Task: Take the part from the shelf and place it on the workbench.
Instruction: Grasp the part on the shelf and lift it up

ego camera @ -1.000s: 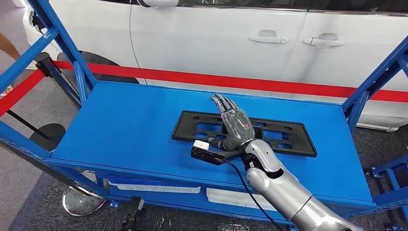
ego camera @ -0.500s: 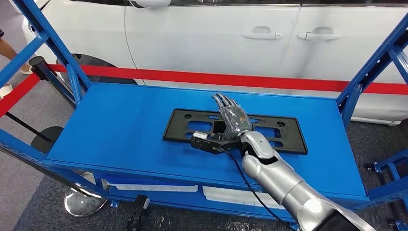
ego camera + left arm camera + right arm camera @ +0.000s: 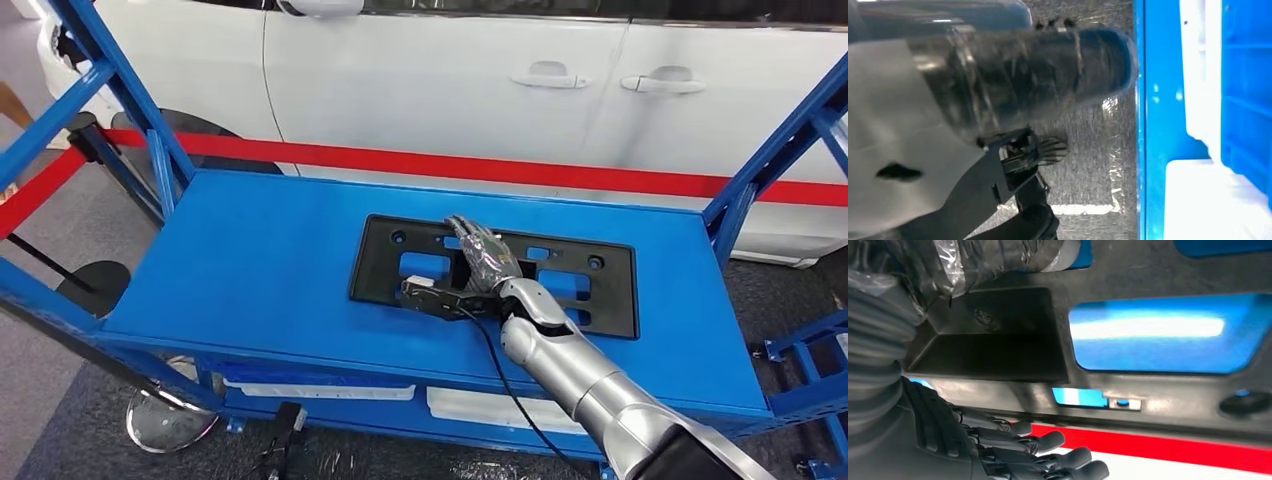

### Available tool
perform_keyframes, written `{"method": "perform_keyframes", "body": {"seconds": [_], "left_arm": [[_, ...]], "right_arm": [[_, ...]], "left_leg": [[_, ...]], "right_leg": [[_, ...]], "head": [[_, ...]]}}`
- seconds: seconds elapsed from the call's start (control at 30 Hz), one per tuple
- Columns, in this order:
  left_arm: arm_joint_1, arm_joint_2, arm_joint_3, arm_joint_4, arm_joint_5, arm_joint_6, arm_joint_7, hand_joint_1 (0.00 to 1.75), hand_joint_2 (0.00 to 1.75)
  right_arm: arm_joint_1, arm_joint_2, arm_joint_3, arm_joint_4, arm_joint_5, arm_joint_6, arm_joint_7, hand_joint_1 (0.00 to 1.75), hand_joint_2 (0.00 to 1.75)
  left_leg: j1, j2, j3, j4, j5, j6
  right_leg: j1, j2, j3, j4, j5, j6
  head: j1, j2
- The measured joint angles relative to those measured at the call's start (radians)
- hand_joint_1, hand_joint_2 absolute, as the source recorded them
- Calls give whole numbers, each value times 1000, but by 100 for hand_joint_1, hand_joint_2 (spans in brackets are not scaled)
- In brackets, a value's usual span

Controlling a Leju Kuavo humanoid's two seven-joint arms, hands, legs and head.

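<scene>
Right hand (image 3: 484,262), fingers apart and gripping nothing, reaches over the black part (image 3: 600,300) lying tilted mid-shelf (image 3: 250,270) toward its far edge, probably to hook its openings for lifting.

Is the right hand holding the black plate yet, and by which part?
Not yet. The right hand lies over the middle of the black plate on the blue shelf, fingers extended past its far edge; no closed hold shows.
</scene>
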Motion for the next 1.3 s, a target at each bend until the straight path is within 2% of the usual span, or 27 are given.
{"method": "perform_keyframes", "body": {"seconds": [0.07, 0.1, 0.13, 0.2, 0.27, 0.33, 0.43, 0.47, 0.5, 0.57, 0.6, 0.63, 0.67, 0.7, 0.77, 0.8, 0.83, 0.87, 0.93, 0.97, 1.03, 1.1, 1.13, 1.17, 1.2, 1.23, 1.3], "left_arm": [[0, 0, 0, 0, 0, 1, 0, 0, 0], [1, 0, 0, 0, 1, 2, 0, 0, 0], [2, 0, 0, 0, 1, 3, 0, 0, 0], [4, 0, -1, 0, 2, 4, -1, 0, 0], [4, 0, -1, 0, 2, 5, -3, 0, 0], [4, 0, -1, 0, 2, 6, -4, 0, 0], [7, 2, -1, 0, 3, 7, -6, 0, 0], [7, 2, -1, 0, 3, 7, -6, 0, 0], [7, 2, -1, 0, 3, 7, -6, 0, 0], [7, 2, -1, 0, 3, 7, -7, 0, 0], [8, 2, -1, 0, 3, 6, -7, 0, 0], [10, 2, -1, 0, 3, 6, -7, 0, 0], [11, 2, -1, 0, 3, 6, -7, 0, 0], [12, 3, -1, 0, 3, 6, -6, 0, 0], [11, 4, -1, 0, 3, 6, -6, 0, 0], [10, 5, -1, 0, 3, 7, -6, 0, 0], [9, 6, -1, 0, 3, 7, -7, 0, 0], [10, 6, -1, 0, 3, 7, -8, 0, 0], [13, 6, -2, 0, 3, 8, -12, 0, 0], [13, 6, -2, 0, 4, 9, -14, 0, 0], [13, 7, -2, 0, 6, 9, -17, 0, 0], [13, 7, -3, 0, 7, 9, -17, 0, 0], [14, 7, -3, 0, 8, 10, -17, 0, 0], [16, 8, -3, 0, 10, 10, -18, 0, 0], [18, 8, -3, 0, 11, 11, -19, 0, 0], [19, 8, -3, 0, 14, 12, -21, 0, 0], [18, 8, -3, 0, 17, 13, -24, 0, 0]], "right_arm": [[4, 0, -1, 7, -43, -10, -32, 0, 0], [8, 0, -2, 9, -65, -21, -50, 0, 0], [11, 0, -3, 11, -83, -34, -66, 0, 0], [12, 1, -8, 12, -112, -68, -97, 0, 0], [9, 4, -18, 2, -135, -120, -128, 0, 0], [4, 7, -27, -21, -148, -177, -149, 0, 0], [1, 5, -30, -69, -143, -234, -146, 0, 0], [-1, 3, -30, -89, -137, -248, -141, 0, 0], [-4, 1, -30, -108, -131, -259, -136, 0, 0], [-11, -2, -32, -147, -117, -276, -124, 0, 0], [-12, -5, -33, -164, -110, -281, -119, 0, 0], [-12, -8, -33, -185, -100, -286, -113, 0, 0], [-12, -13, -34, -206, -90, -291, -108, 0, 0], [-12, -16, -35, -228, -80, -297, -104, 0, 0], [-16, -22, -38, -272, -61, -306, -96, 0, 0], [-18, -24, -39, -291, -53, -308, -91, 0, 0], [-19, -27, -40, -311, -46, -307, -85, 0, 0], [-18, -30, -40, -333, -40, -305, -80, 0, 0], [-12, -37, -41, -383, -30, -297, -72, 0, 0], [-9, -40, -41, -404, -27, -295, -71, 0, 0], [-6, -44, -41, -435, -22, -293, -70, 0, 87], [5, -49, -41, -461, -18, -291, -70, 0, 175], [14, -53, -41, -473, -16, -289, -69, 0, 175], [23, -56, -40, -484, -11, -285, -70, 0, 175], [32, -57, -40, -494, -6, -278, -71, 0, 175], [40, -58, -39, -501, -1, -271, -73, 0, 175], [56, -55, -34, -511, 11, -251, -79, 0, 175]], "left_leg": [[-1, 0, -1, 0, 1, 5], [-2, 1, -2, 1, 0, 6], [-2, 0, -4, 4, -1, 5], [-1, -1, -6, 14, -6, 1], [-2, -1, -12, 31, -15, -9], [-5, -1, -19, 42, -20, -19], [-5, 0, -21, 45, -22, -27], [-4, 0, -28, 60, -34, -31], [-3, 0, -43, 93, -55, -35], [-1, 0, -100, 214, -113, -43], [0, 0, -127, 271, -132, -44], [0, 0, -144, 303, -135, -43], [-1, 0, -142, 296, -119, -40], [-2, 0, -123, 256, -91, -35], [-6, -1, -59, 128, -35, -20], [-10, -2, -34, 78, -23, -15], [-14, -3, -19, 47, -20, -10], [-16, -4, -14, 39, -23, -8], [-12, -3, -9, 20, -16, -4], [-10, -2, -4, 10, -11, -1], [-8, 0, 2, -2, -4, 3], [-10, 0, 3, -1, -5, 8], [-10, 0, 2, 1, -6, 9], [-10, -1, 2, 4, -9, 9], [-10, -2, 3, 8, -11, 8], [-9, -2, 3, 14, -16, 6], [-11, -3, -1, 25, -24, -2]], "right_leg": [[0, 0, -56, 120, -55, 2], [0, -1, -74, 159, -65, 2], [-2, -1, -78, 165, -57, 3], [-6, -2, -35, 80, 1, 3], [-6, -2, 20, -30, 38, 0], [-3, 0, 37, -66, 37, -8], [-3, 4, 36, -66, 41, -24], [-5, 4, 36, -67, 43, -29], [-7, 4, 37, -68, 44, -33], [-6, 4, 37, -70, 45, -38], [-5, 4, 37, -70, 45, -40], [-3, 5, 37, -70, 44, -40], [-1, 6, 37, -69, 44, -41], [1, 8, 38, -69, 43, -41], [5, 10, 41, -70, 42, -40], [6, 11, 41, -72, 43, -37], [6, 11, 41, -75, 44, -34], [6, 11, 40, -79, 47, -29], [7, 9, 42, -86, 48, -18], [8, 8, 39, -79, 41, -12], [8, 5, 9, -10, -1, -4], [7, 4, -48, 112, -52, 1], [7, 4, -68, 149, -57, 2], [6, 4, -72, 152, -44, 2], [5, 3, -56, 115, -15, 1], [5, 2, -29, 51, 18, -2], [6, 1, 22, -53, 49, -9]], "head": [[2, 0], [2, 0], [3, 0], [3, 0], [3, 0], [2, 0], [2, 0], [1, 0], [-1, 0], [-5, 0], [-6, 0], [-5, 0], [-5, 0], [-5, 0], [-5, 0], [-5, 0], [-5, 0], [-6, 0], [-7, 0], [-6, 0], [-5, 0], [-5, 0], [-5, 0], [-4, 0], [-4, 0], [-4, 0], [-4, 0]]}}
